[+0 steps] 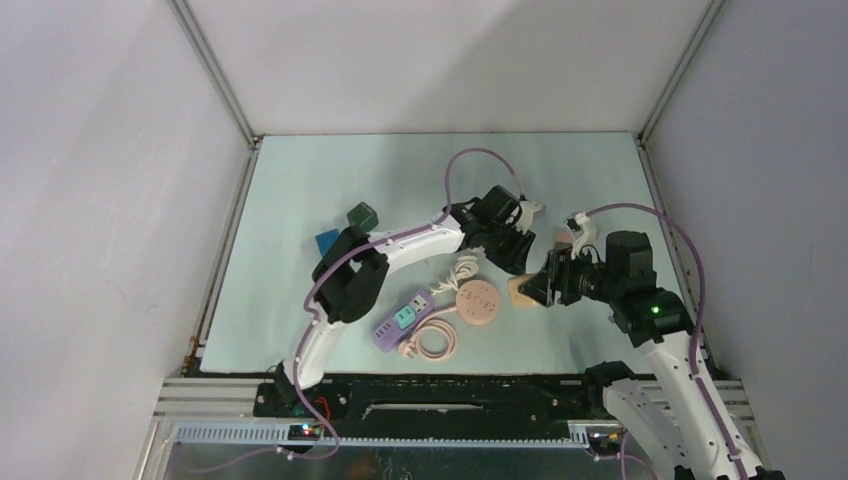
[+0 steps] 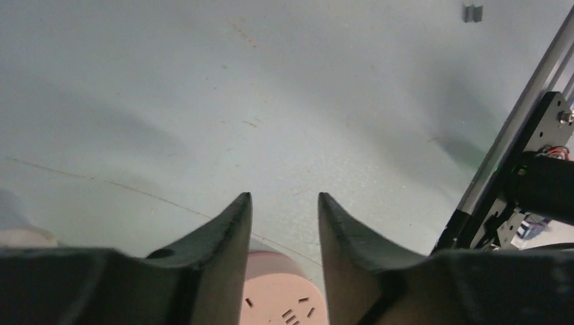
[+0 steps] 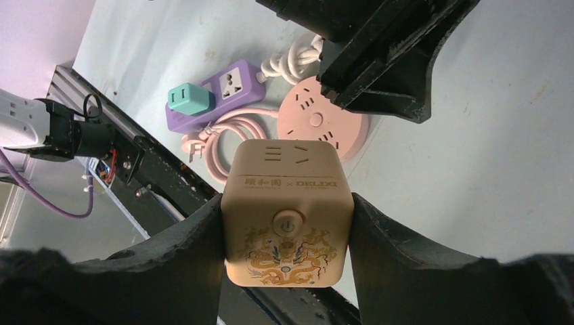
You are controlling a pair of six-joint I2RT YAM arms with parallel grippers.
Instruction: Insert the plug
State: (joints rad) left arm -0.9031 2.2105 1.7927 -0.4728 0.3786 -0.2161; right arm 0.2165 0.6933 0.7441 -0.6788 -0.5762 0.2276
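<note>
My right gripper is shut on a beige cube socket with a gold dragon print and a power button, held above the table; in the top view the cube is just right of the round pink power strip. My left gripper is open and empty, hovering over the pink strip, whose slots show between its fingers. The pink cord's plug lies loose beside the purple power strip. A teal adapter sits in the purple strip.
The pink cord is coiled near the table's front edge. A white cord is bunched behind the pink strip. A blue block and a dark green block lie at the left, behind the left arm.
</note>
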